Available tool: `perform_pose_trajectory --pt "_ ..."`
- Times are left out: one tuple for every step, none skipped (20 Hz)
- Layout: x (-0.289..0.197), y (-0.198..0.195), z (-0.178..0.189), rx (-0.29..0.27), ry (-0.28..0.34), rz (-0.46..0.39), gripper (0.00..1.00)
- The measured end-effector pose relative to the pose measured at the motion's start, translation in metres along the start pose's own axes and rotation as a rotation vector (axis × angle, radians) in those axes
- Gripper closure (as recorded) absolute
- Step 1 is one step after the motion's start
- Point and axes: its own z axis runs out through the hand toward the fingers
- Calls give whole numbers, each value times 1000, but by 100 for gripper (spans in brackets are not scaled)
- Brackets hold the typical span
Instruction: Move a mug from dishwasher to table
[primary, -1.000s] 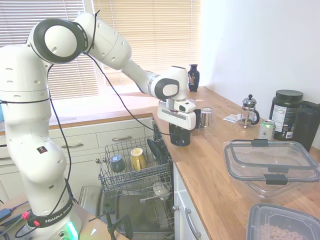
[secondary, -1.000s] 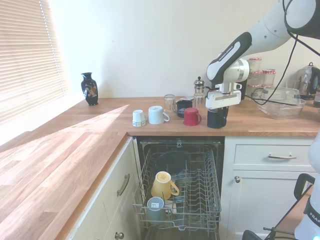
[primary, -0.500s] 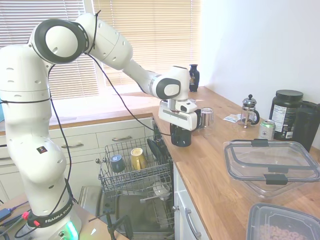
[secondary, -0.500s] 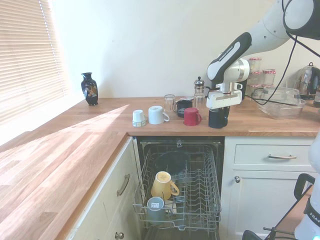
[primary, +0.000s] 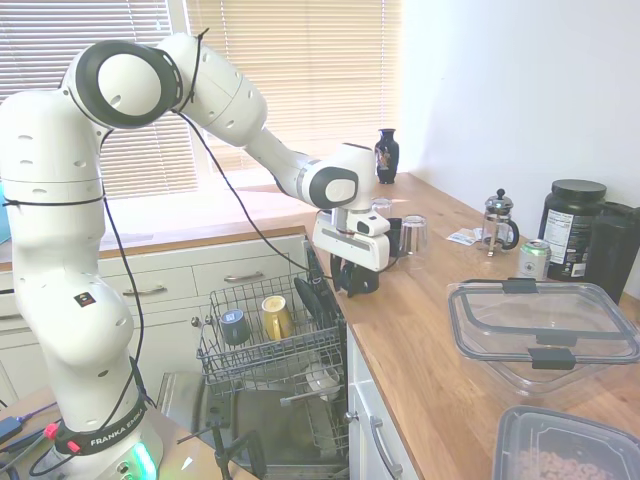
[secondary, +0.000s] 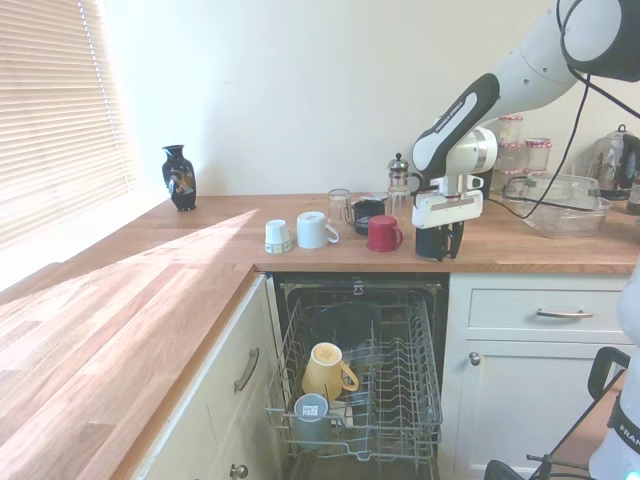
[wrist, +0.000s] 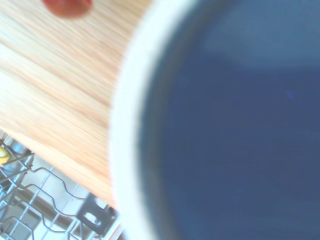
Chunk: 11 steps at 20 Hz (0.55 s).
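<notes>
Mug, dark navy and glossy, stands upright on the table near its front edge, above the right side of the open dishwasher. The gripper is down at it, and its jaws stand at one side of the mug; whether they press on it or have let go I cannot tell from either outside view. In the first exterior view the mug shows dark under the white gripper, close to the table edge over the dishwasher. The wrist view is filled by the mug's blurred navy inside and pale rim, with the wooden table and a bit of wire rack beside it.

A red mug sits just beside the navy one, then a glass tumbler, a pale mug and a small white cup further along. In the pulled-out rack lie a golden-yellow mug and a grey-blue mug. A dark vase stands well apart near the window.
</notes>
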Motion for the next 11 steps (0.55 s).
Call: perform_pose_trajectory --pt "-1 -1 -1 1 2 -1 0" --pt "-2 -2 -4 5 7 -2 0" --pt "-3 -2 -7 9 14 -3 0" --pt "-6 -1 -12 14 23 -3 0" --pt "-11 1 -20 19 34 -2 0" --pt "-16 3 -30 28 49 -1 0" --pt "-23 7 -42 39 65 0 0" --pt "-31 11 -54 51 79 0 0" --pt "-39 16 -66 64 93 -2 0" --pt "-50 20 -75 75 102 -2 0" --pt "-60 24 -81 79 108 -4 0"
